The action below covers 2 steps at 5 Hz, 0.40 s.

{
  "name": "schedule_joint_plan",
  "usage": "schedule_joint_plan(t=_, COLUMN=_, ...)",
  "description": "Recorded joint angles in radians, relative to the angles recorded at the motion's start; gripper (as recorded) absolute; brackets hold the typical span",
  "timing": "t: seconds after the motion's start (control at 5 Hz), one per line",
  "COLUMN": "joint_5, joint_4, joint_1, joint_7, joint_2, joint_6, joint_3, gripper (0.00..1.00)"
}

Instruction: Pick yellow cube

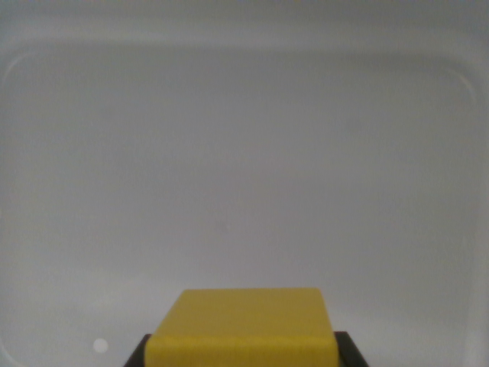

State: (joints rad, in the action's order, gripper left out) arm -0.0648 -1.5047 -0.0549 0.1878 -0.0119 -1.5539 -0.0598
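Yellow cube (243, 327): sits at the bottom centre of the wrist view, its top face turned to the camera, its lower part cut off by the frame edge.
Gripper (243, 355): only two dark finger parts show, one at each lower corner of the cube, pressed against its left and right sides; the fingers appear clenched on the cube.
White tray (244, 153): a pale surface with a raised, round-cornered rim fills the rest of the view; a small white dot (100, 345) lies near the wrist view's lower left.
Step in hand: judged to be past the grasp itself, with the cube between the fingers; it has left the surface.
Next move: calls for keeping the grip held firm, so the cube does not slip.
Writing: no brand, label or lettering is legible anywhere.
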Motion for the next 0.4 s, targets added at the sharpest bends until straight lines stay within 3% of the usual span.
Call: schedule_joint_plan(t=0.4, joint_5=0.0012, joint_4=-0.012, joint_1=0.0001, joint_7=-0.002, joint_2=0.006, joint_6=-0.018, joint_3=0.000, gripper=1.00)
